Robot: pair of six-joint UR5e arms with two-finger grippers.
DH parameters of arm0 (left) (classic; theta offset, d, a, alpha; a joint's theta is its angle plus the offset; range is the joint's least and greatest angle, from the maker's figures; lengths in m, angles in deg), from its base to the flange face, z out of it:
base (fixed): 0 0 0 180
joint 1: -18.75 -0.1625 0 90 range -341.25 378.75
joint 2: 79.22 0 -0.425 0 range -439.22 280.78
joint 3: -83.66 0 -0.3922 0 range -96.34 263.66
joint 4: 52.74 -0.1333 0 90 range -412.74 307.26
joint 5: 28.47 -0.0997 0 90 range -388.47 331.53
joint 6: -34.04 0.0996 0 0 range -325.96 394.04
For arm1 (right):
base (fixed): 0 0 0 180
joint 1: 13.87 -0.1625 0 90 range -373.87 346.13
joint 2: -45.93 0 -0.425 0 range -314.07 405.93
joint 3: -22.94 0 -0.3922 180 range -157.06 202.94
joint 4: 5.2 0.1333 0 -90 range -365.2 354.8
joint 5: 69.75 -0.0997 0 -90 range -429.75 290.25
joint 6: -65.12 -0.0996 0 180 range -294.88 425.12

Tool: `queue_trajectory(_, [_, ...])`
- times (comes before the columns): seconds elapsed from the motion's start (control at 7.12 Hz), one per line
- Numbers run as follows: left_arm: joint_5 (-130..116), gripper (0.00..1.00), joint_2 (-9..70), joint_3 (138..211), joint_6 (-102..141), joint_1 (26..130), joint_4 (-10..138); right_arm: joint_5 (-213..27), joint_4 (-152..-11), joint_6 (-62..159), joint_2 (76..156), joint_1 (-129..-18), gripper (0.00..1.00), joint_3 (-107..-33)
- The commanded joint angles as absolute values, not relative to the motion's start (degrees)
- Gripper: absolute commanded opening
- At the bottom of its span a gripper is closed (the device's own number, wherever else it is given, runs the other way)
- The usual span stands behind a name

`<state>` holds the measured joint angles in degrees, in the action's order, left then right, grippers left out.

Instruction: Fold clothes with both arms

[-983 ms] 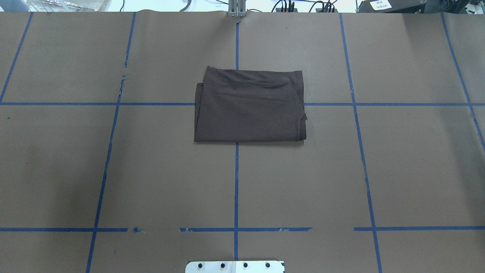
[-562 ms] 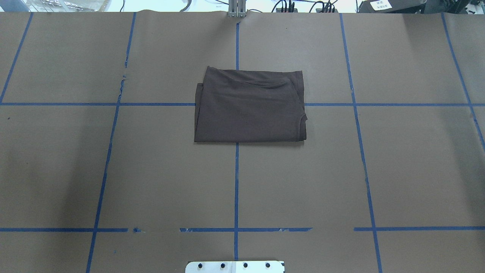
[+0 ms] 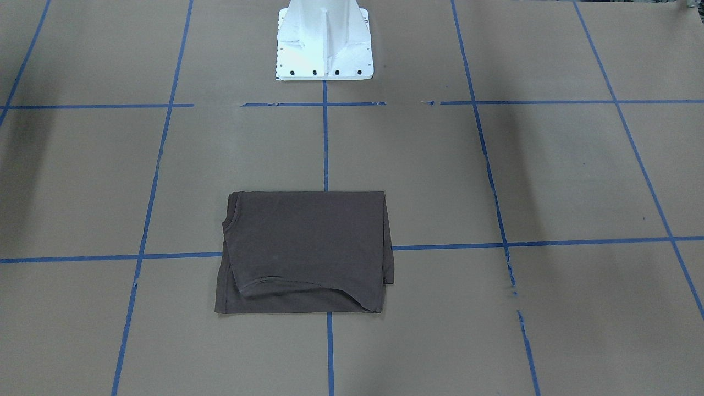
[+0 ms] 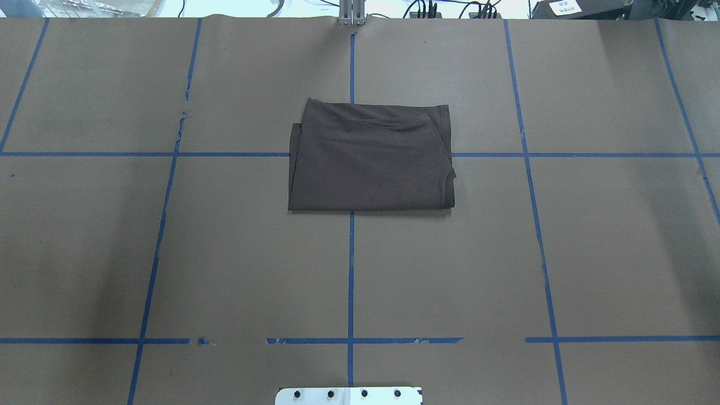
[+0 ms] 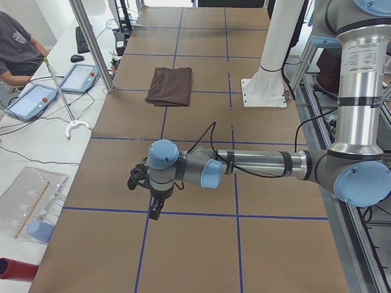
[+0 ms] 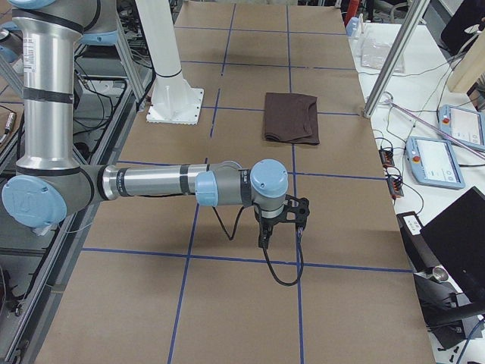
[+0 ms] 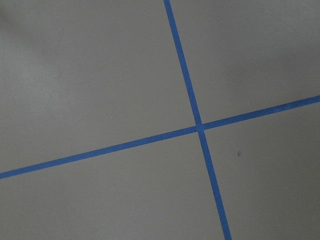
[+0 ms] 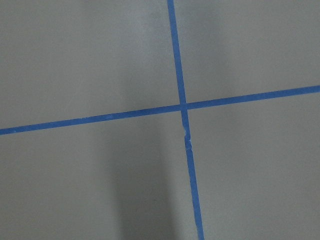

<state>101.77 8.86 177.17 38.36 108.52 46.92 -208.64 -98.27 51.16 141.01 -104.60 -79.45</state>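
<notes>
Dark brown-grey knit T-shirt (image 4: 368, 157), folded into a flat, soft rectangle, lies mid-surface (image 4: 225, 253) over a blue tape (image 4: 351, 270) crossing, well apart from both claws. Left claw (image 5: 156, 211) and right claw (image 6: 264, 236) point down at opposite ends, forearms stretched level. Whether either is spread, I cannot tell.

I read the left arm (image 5: 256, 163) with forearm level, reaching toward 9 o'clock in the left side view. The left gripper (image 5: 156, 211) points to 6 o'clock. The right arm (image 6: 151, 182) reaches toward 3 o'clock, with the right gripper (image 6: 264, 236) pointing to 6 o'clock. Jaw opening on both: cannot tell.
</notes>
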Motion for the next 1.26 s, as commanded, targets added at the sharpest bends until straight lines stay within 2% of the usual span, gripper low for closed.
queue_trajectory(0.0, [101.78, 1.00, 8.58, 179.11, 38.00, 108.48, 43.51, -208.53, -101.97, 51.75, 141.46, -104.40, 1.00, -80.87])
queue_trajectory(0.42, [101.78, 1.00, 8.49, 178.85, 38.08, 108.48, 43.94, -208.44, -101.09, 57.09, 140.68, -104.40, 1.00, -74.30])
queue_trajectory(0.7, [101.78, 1.00, 8.49, 178.67, 38.17, 108.48, 44.03, -208.27, -94.26, 56.60, 140.76, -104.40, 1.00, -69.89])
queue_trajectory(1.12, [101.78, 1.00, 8.49, 178.85, 38.08, 108.48, 43.94, -208.27, -93.88, 56.50, 140.76, -104.40, 1.00, -69.61])
